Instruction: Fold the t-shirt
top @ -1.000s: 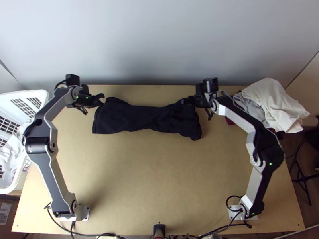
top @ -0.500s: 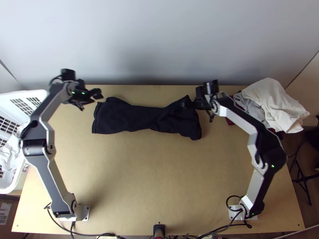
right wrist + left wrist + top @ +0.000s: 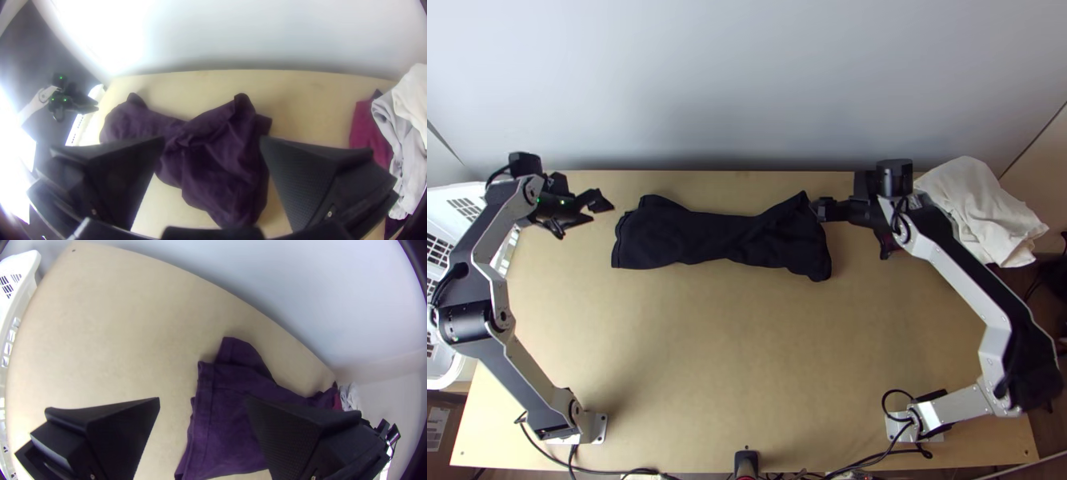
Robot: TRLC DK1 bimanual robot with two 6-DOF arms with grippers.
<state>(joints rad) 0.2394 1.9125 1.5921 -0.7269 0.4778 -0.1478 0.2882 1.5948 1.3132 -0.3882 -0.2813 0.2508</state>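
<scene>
Dark t-shirt (image 3: 723, 237) lies as a rumpled strip on the tabletop (image 3: 723, 360), left gripper (image 3: 203, 398) and right gripper (image 3: 212, 138) spread wide, empty, beside its opposite ends; step judged as lengthwise folding, next move likely calling for pinching and straightening its uneven edges.

From where I stand, one camera looks steeply down from high above the worktop's (image 3: 747, 360) near edge. The two wrist views sit much closer, facing the wall (image 3: 747, 88): upper right in the left one, along the top in the right. All three share the dark t-shirt (image 3: 659, 236).
</scene>
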